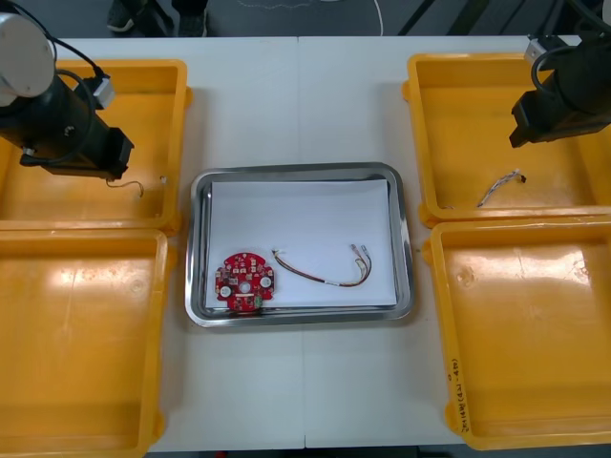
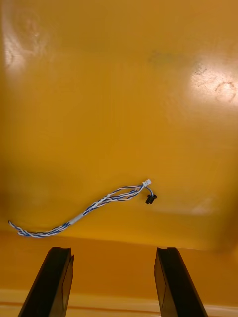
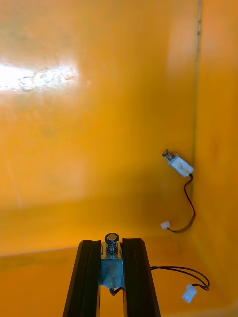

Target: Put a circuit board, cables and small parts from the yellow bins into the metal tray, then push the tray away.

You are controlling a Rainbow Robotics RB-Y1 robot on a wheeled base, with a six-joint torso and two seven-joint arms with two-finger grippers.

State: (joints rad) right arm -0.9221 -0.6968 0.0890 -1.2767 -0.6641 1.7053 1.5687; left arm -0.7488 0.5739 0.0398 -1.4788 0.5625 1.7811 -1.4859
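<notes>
My left gripper (image 1: 118,160) hangs over the far left yellow bin (image 1: 57,205). In the left wrist view it (image 3: 111,246) is shut on a small metal part (image 3: 111,267) whose thin black wire trails to a white plug (image 3: 189,293). A second small metal part (image 3: 177,164) with a black wire lies on the bin floor by the wall. My right gripper (image 1: 522,121) is above the far right yellow bin (image 1: 458,91), open (image 2: 114,277), with a twisted blue and white cable (image 2: 89,210) lying beyond its fingers. The metal tray (image 1: 298,174) holds a round red circuit board (image 1: 244,281) and a red and yellow cable (image 1: 325,270).
The near left bin (image 1: 76,343) and the near right bin (image 1: 525,343) flank the tray's front. The tray is white inside. Bare table lies ahead of and behind the tray. A person's shoes show beyond the far edge.
</notes>
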